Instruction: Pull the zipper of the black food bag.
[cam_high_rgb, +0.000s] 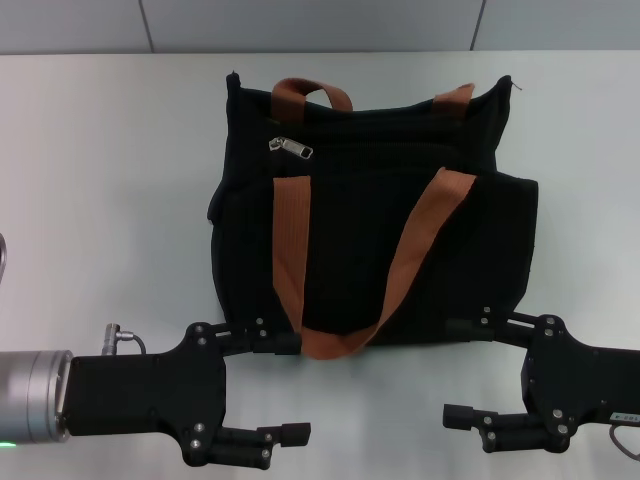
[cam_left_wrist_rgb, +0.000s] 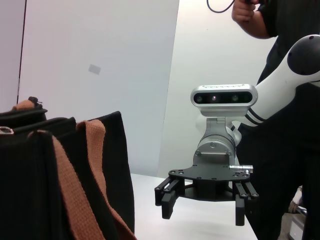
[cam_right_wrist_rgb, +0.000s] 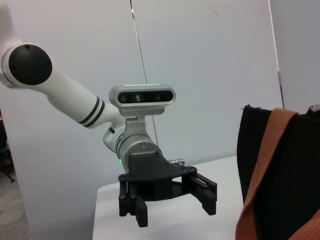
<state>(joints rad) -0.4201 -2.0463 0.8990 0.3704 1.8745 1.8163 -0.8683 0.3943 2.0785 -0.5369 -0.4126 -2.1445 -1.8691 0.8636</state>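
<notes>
Here, one black food bag (cam_high_rgb: 370, 240), one zipper (cam_high_rgb: 291, 147), left end effector (cam_high_rgb: 298, 388) and right end effector (cam_high_rgb: 458, 370) both released.

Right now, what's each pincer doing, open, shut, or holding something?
Left pincer: open, holding nothing, in front of the bag.
Right pincer: open, holding nothing, also in front of the bag.

Bare table (cam_high_rgb: 110, 180) left & right of bag (cam_high_rgb: 370, 240); straps (cam_high_rgb: 290, 250) cross its front below zipper (cam_high_rgb: 291, 147).
</notes>
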